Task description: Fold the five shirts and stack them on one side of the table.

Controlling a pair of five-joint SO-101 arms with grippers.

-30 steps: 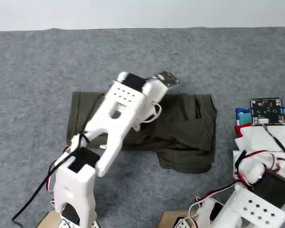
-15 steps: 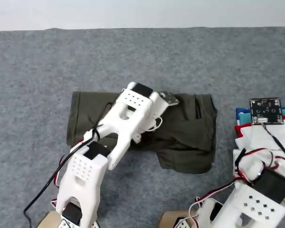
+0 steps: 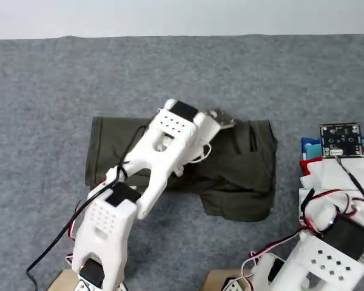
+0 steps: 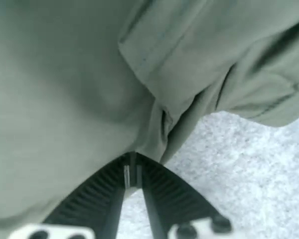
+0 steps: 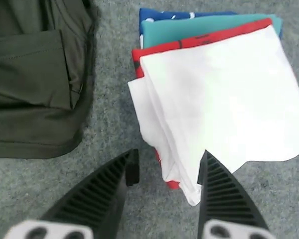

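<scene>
An olive green shirt (image 3: 236, 176), partly folded, lies in the middle of the grey table (image 3: 48, 79). My left gripper (image 3: 221, 118) sits over its near edge, and in the left wrist view that gripper (image 4: 132, 174) is shut on a fold of the olive shirt (image 4: 65, 74). At the right side lies a stack with a white shirt (image 5: 219, 89) on top, over a red shirt (image 5: 199, 37), a teal shirt (image 5: 199, 25) and a blue shirt (image 5: 164, 14). My right gripper (image 5: 164, 174) hangs open above the stack's near edge, holding nothing.
The right arm (image 3: 333, 242) and its camera board (image 3: 340, 142) cover much of the stack in the high view. Bare grey table lies beyond the olive shirt and at the far left. A narrow strip of table separates the olive shirt (image 5: 30, 74) from the stack.
The left arm lowered onto the olive shirt's near edge. The right arm has barely moved.
</scene>
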